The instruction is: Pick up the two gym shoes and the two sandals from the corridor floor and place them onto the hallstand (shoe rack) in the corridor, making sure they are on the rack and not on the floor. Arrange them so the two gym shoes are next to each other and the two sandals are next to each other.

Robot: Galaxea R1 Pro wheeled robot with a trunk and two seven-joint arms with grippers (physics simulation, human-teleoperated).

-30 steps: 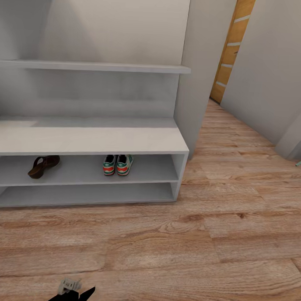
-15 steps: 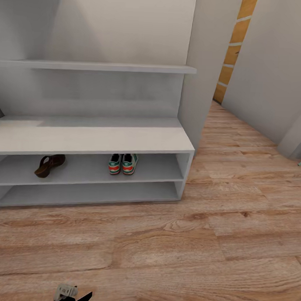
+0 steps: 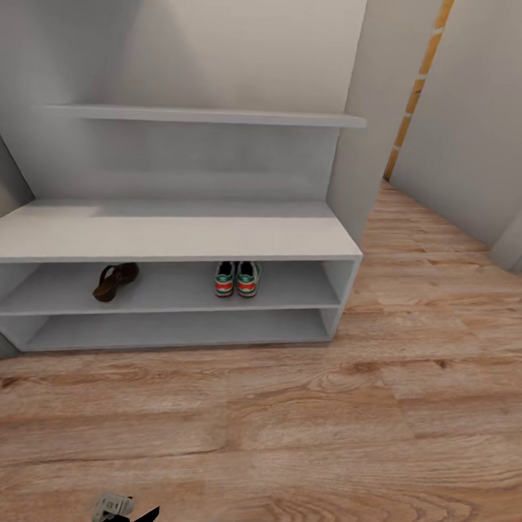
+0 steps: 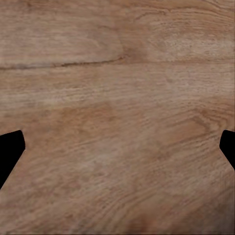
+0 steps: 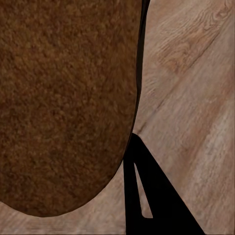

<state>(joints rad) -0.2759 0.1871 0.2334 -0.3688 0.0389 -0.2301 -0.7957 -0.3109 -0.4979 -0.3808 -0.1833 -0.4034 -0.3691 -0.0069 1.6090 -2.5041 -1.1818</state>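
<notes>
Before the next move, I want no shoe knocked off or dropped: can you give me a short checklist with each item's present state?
1. White green-striped sneakers side by side on the pale grey hallstand, upper open shelf: ok.
2. Brown leather sandal on that same shelf: ok.
3. Free shelf space beside that sandal for its mate: ok.
4. Second brown sandal held against the right gripper's finger: ok; grip firmness cannot tell.
5. Left gripper open over the wood plank floor: ok.

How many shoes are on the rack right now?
3. Two gym shoes sit side by side on the upper open shelf of the hallstand; one sandal lies apart from them on the same shelf.
</notes>
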